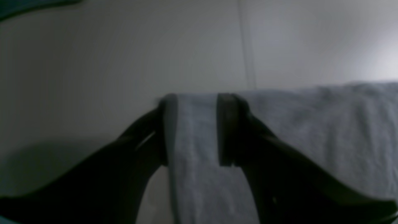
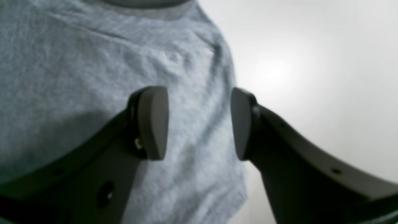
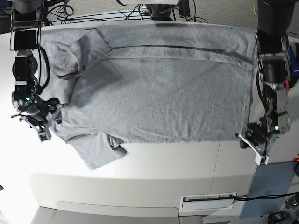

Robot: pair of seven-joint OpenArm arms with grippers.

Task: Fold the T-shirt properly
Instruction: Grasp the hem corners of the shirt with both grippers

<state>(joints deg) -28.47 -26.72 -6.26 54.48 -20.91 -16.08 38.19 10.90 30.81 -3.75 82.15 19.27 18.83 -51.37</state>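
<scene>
The heather-grey T-shirt (image 3: pixel 159 88) lies spread flat across the white table (image 3: pixel 154 168), plain side up, with one sleeve (image 3: pixel 100 151) towards the front left. My left gripper (image 3: pixel 253 140) sits at the shirt's front right hem corner. In the left wrist view its jaws (image 1: pixel 194 99) stand apart with a strip of grey fabric (image 1: pixel 192 149) between them. My right gripper (image 3: pixel 50 122) is at the shirt's left edge. In the right wrist view it (image 2: pixel 199 93) is open and empty well above the cloth (image 2: pixel 77 62), straddling its edge.
A blue-grey mat (image 3: pixel 272 186) lies at the table's front right corner. Cables (image 3: pixel 93 16) run along the back edge. A table seam (image 3: pixel 218 158) runs towards the front, with a labelled slot (image 3: pixel 208 199) on the front face.
</scene>
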